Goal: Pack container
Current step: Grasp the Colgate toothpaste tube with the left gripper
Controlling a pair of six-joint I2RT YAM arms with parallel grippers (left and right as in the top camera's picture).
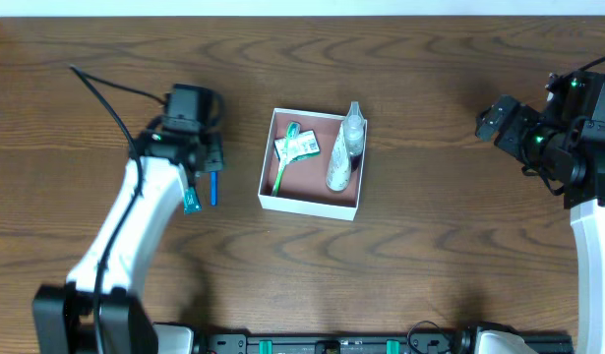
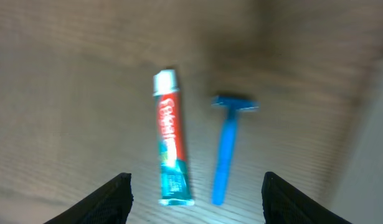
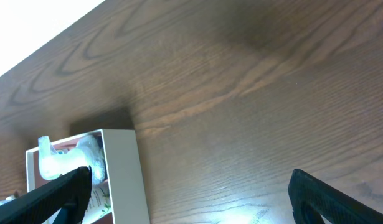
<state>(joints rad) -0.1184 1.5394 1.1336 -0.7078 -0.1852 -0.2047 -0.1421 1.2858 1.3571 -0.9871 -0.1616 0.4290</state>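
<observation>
Above toothpaste (image 2: pixel 169 140) and razor (image 2: pixel 228 146) on bench (image 1: pixel 430 118), left fingers (image 2: pixel 113 199) partly open, empty; right fingers (image 3: pixel 328 199) spread wide, empty, well apart from container (image 1: pixel 307 208).

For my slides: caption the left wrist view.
Partly open left gripper above toothpaste tube and blue razor, side by side on wooden table.

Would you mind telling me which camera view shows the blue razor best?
The left wrist view: the blue razor lies whole beside the toothpaste tube, though slightly blurred. Overhead shows it small, next to the left arm. The right wrist view misses it.
</observation>
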